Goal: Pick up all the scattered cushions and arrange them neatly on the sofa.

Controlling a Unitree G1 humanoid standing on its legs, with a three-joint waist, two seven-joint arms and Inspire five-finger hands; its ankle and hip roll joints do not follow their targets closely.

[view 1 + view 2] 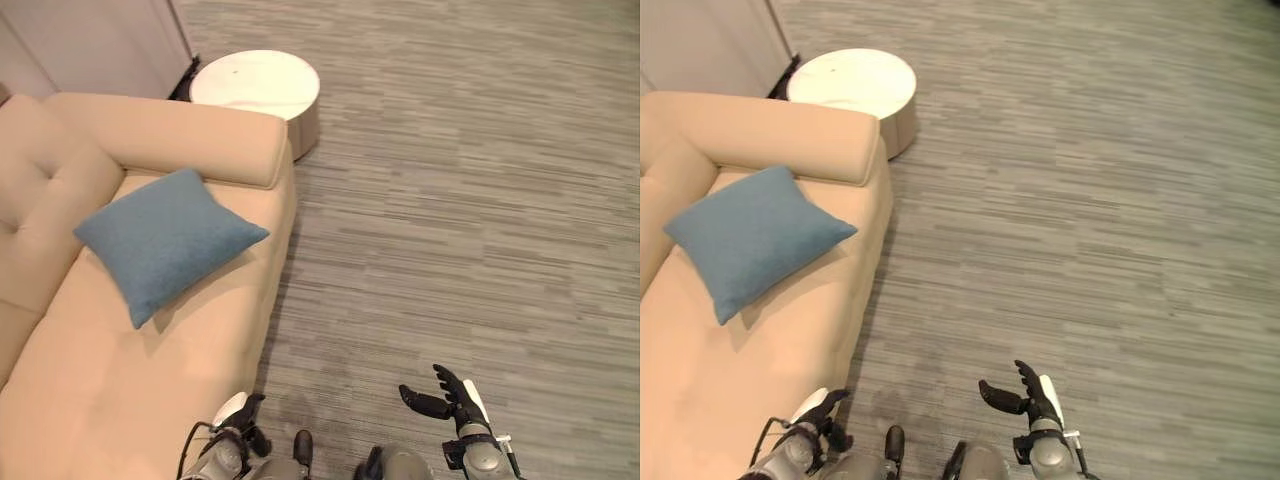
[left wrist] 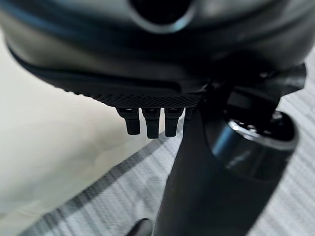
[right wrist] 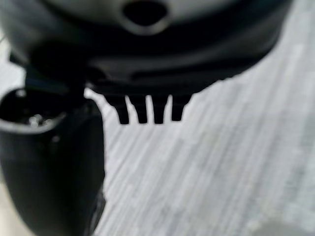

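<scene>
Cushion [image 1: 165, 242]: blue, square, soft-looking with pointed corners; lies on the sofa seat, tilted like a diamond, its upper corner against the armrest bolster.
Sofa [image 1: 60, 400]: beige, with a tufted back at the view's left and a rounded armrest [image 1: 180, 135] at the far end; the seat around the cushion is bare.
Step in hand: judged as between picks; one cushion is already on the seat and neither hand carries anything.
Next move: judged to call for finding any further cushion, since none lies on the floor in sight; the robot would likely need to turn or walk. The placed cushion could also be squared against the back to sit neater.
Left hand [image 1: 243, 412]: low at the sofa's front edge, empty; the wrist view shows its fingers [image 2: 152, 125] hanging straight and relaxed, holding nothing.
Right hand [image 1: 447, 397]: over the floor, well apart from the sofa, empty; fingers spread loosely, thumb out to the side.
Floor [image 1: 470, 200]: grey striped carpet.
Table [image 1: 255, 80]: round, white-topped, just past the armrest.
Wall unit [image 1: 95, 45]: pale panel behind the sofa's far end.
</scene>
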